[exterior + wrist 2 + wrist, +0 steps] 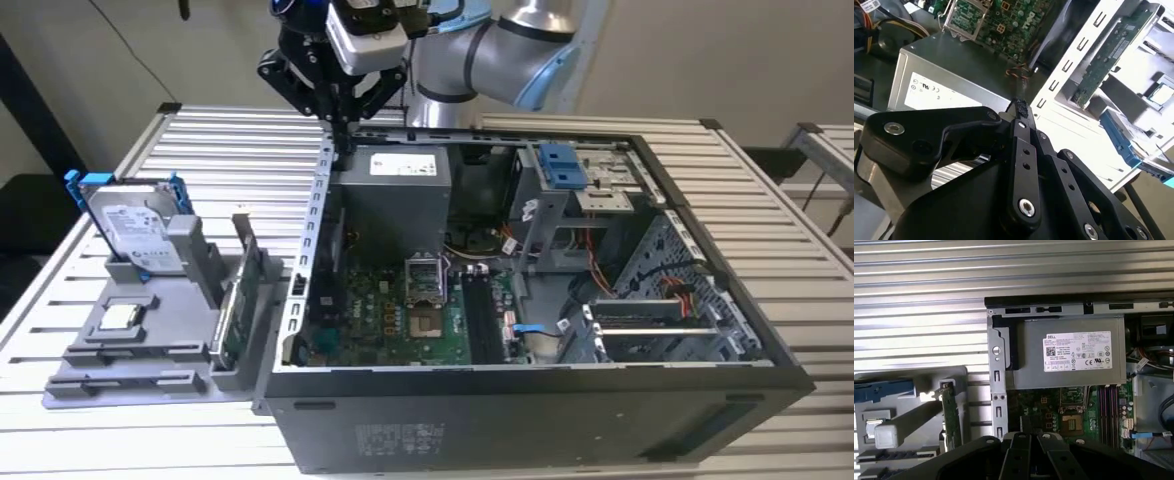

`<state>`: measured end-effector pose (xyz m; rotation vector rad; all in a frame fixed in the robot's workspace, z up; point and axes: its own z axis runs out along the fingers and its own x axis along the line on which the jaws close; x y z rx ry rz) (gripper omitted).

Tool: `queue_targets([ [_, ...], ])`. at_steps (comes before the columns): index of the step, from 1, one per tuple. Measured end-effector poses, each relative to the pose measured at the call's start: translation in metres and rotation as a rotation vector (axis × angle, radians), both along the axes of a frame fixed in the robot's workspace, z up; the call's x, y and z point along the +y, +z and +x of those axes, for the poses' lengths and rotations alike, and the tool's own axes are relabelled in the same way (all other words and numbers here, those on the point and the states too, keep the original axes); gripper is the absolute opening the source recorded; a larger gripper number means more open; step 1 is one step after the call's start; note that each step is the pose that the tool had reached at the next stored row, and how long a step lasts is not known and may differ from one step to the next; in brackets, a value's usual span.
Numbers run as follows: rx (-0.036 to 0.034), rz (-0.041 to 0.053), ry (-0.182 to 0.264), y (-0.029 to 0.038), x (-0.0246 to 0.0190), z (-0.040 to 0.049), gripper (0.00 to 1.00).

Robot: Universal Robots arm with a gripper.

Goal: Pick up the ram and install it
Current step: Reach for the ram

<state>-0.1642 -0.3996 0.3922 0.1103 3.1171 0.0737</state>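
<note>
Your gripper (343,135) hangs high over the back corner of the open computer case (534,405), on the exterior view's left. Its two fingers are pressed tip to tip, and nothing shows between them. Both wrist views look down past the closed tips to the grey power supply (1074,355) below, so the height seems chosen to clear the case wall.

The ram appears to be the slim dark strip standing in a memory slot of the motherboard. It sits well away from the gripper, inside the case, though the frames do not show it clearly enough to be sure.

The holder keeps each part in its own seat, probably so the fingers can reach one without touching another. The hard drive (134,230) with blue rails leans at the back, and the green card (234,300) stands on edge nearest the case.

The case lies on its side with the panel off, which turns the motherboard (387,310) upward. Its long dark memory slots (481,320) are open to a reach from above. By this look, the ram has already been picked up and put in.
</note>
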Motion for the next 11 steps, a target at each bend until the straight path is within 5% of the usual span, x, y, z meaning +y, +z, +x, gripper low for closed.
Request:
queue_targets([
  [11,0.0,0.0,0.0,-0.0004,-0.0005,-0.0294,0.11],
])
